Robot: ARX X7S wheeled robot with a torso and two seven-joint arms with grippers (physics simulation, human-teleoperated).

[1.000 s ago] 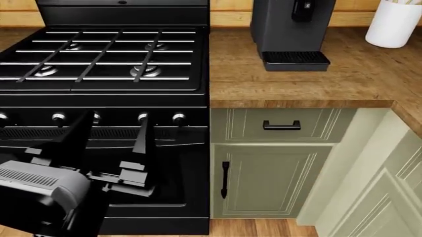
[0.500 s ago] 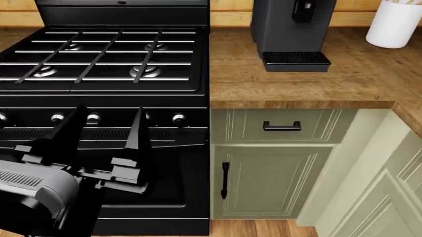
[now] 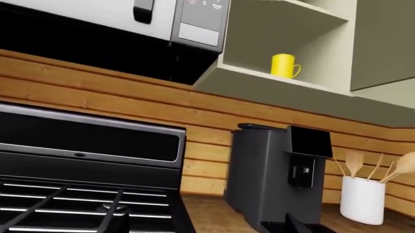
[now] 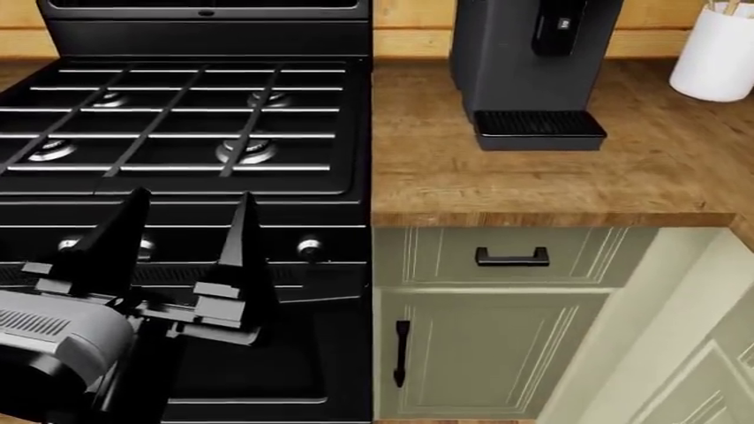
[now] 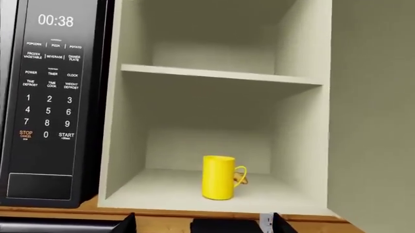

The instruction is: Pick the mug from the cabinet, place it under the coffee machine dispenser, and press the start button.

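Note:
The yellow mug (image 5: 219,177) stands upright on the lower shelf of the open wall cabinet (image 5: 194,194), handle to the right. It also shows in the left wrist view (image 3: 284,65), high above the dark grey coffee machine (image 3: 269,179). In the head view the machine (image 4: 518,53) stands on the wooden counter with its black dispenser (image 4: 556,26) over the empty ribbed drip tray (image 4: 538,125). The start button is too small to make out. My left gripper (image 4: 183,237) is open and empty, low in front of the stove. My right gripper (image 5: 204,225) is open and empty, in front of the mug's shelf.
A black gas stove (image 4: 177,115) fills the left. A white crock (image 4: 716,53) of wooden utensils stands right of the machine. A microwave (image 5: 52,97) hangs left of the cabinet, whose door (image 5: 376,111) stands open at the right. Green drawers (image 4: 511,257) sit under the counter.
The head view has shifted so that the counter, stove and machine sit lower in the picture. My left gripper has drifted slightly left and stays open.

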